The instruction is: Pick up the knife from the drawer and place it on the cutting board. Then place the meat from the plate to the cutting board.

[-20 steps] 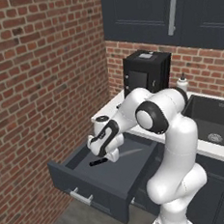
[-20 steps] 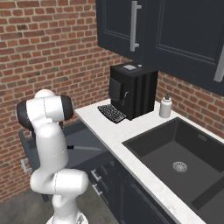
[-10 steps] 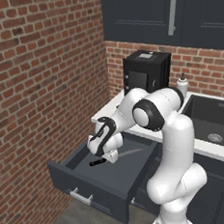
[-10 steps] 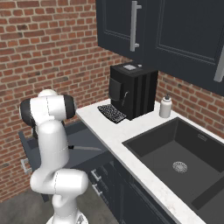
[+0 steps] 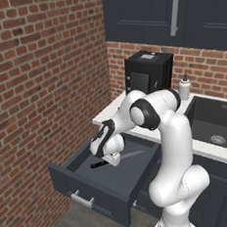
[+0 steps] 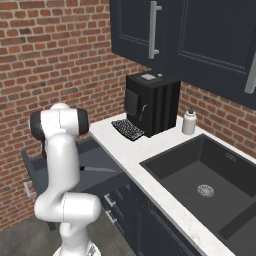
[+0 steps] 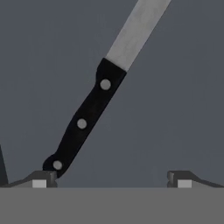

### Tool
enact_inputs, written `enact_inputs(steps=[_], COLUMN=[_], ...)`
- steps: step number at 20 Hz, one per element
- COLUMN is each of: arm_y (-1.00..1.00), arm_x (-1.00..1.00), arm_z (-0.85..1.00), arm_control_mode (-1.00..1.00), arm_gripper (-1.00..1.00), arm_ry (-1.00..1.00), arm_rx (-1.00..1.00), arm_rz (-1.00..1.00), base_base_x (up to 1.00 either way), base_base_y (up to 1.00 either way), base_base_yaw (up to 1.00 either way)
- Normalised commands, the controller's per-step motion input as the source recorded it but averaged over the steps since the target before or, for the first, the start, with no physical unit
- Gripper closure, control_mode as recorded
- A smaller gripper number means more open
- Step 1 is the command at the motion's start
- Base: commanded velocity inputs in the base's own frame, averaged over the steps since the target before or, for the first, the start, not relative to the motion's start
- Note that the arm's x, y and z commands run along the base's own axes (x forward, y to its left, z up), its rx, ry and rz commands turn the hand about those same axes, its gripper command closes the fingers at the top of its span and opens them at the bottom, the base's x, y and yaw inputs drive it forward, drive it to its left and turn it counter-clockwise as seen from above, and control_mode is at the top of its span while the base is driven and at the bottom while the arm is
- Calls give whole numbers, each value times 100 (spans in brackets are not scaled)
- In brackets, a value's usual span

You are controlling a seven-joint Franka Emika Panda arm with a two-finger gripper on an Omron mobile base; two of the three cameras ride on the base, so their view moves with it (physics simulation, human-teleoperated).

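Hovering wide open and empty, the gripper point(image 7: 111, 179) is lining up on the knife point(image 7: 94, 105), whose blade is pointing toward one o'clock in the drawer point(image 5: 88, 186); next it needs centring over the handle.

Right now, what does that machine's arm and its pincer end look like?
A chunky glossy white arm of rounded tube-like segments, with dark grey-black bands at the joints. Its white hand ends in a two-finger gripper with small dark fingertips bearing pale square pads. No cables or markings are visible.

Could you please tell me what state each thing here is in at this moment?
drawer: pulled open.
knife: lying flat on the drawer floor, not gripped.
hand: open, low over the knife, handle end beside one fingertip.
upper cabinet doors: closed.
sink: dry, nothing in it.
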Motion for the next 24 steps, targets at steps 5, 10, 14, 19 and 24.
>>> enact_inputs(steps=[5,10,14,19,24], arm_y=[0,5,10,13,6], arm_x=[21,23,23,12,1], arm_z=[-14,-10,-16,-23,-28], arm_control_mode=[-100,-100,-100,-100,-100], arm_gripper=[-100,-100,-100,-100,-100], arm_ry=[0,0,0,0,0], arm_rx=[-2,-2,-2,-3,0], arm_rz=[0,-1,-1,0,0], base_base_x=[0,0,0,0,0], base_base_y=[0,0,0,0,0], base_base_yaw=[0,0,0,0,0])
